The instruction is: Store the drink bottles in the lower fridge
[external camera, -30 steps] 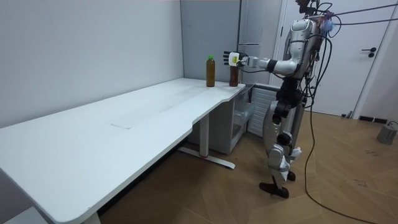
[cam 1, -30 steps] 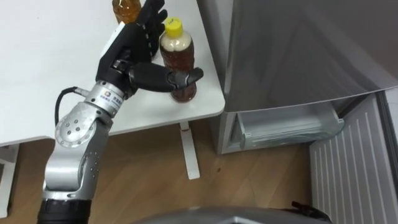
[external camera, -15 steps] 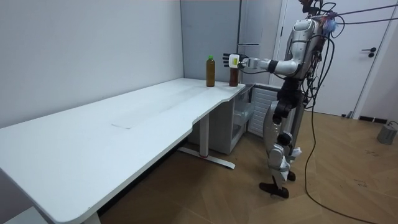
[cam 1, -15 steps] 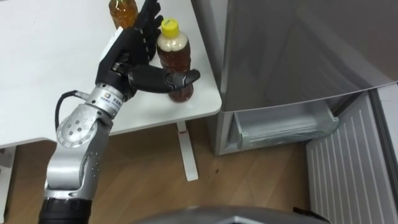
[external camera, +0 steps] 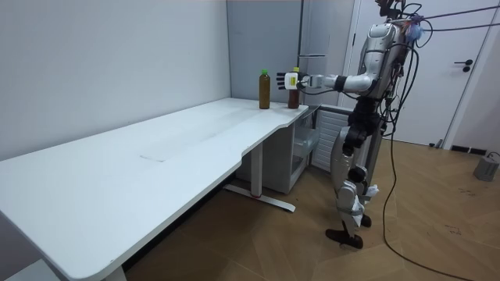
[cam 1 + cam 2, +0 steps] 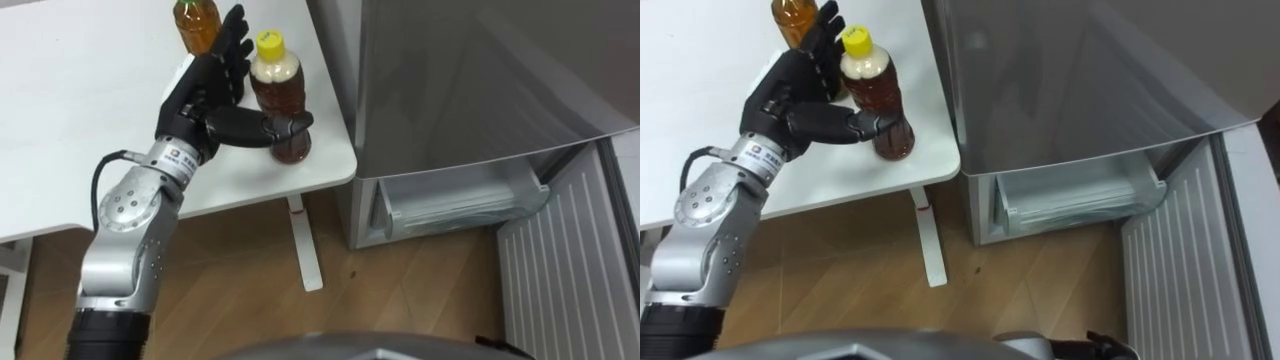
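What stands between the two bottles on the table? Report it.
Left eye view: straight fingers of the left hand stand between the far bottle and the yellow-capped bottle.

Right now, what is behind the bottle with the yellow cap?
Straight fingers of the left hand stand behind that bottle; farther back stands a second bottle, its base covered by the hand.

I was driving it in what looked like a bare office or test room: a long white desk (image 5: 156, 156) against a plain grey wall (image 5: 101, 70), a steel fridge (image 6: 470, 80) at its end, wood flooring (image 5: 437, 234), a white door (image 5: 453, 101).
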